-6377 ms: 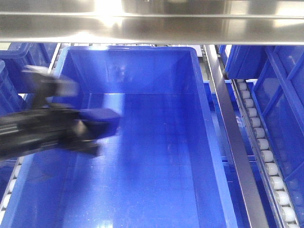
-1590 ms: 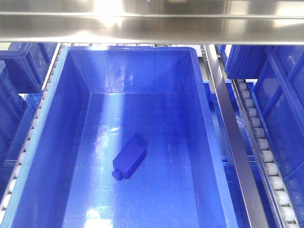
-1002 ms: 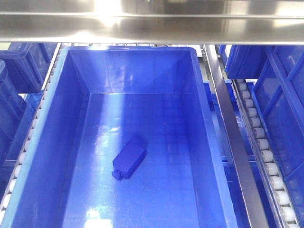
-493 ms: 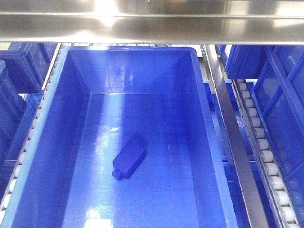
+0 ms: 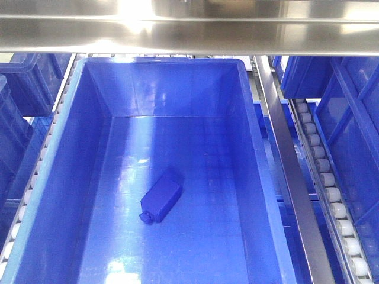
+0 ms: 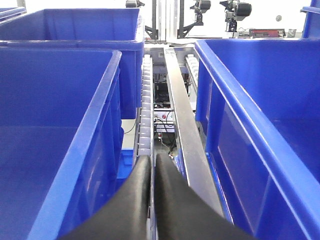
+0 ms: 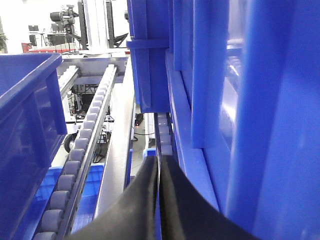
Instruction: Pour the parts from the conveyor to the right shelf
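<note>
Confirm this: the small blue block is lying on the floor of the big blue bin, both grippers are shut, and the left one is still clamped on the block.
Not quite. The left gripper is shut on nothing: the left wrist view shows only its closed jaws above the roller track. The front view shows the block lying free in the bin. The right gripper is shut too.

front view: looks steeply down, close, into one bin [image 5: 249,148]
wrist views: low, level, facing along roller tracks [image 6: 145,110] between bins
shared: the shelf's bins and rollers
</note>
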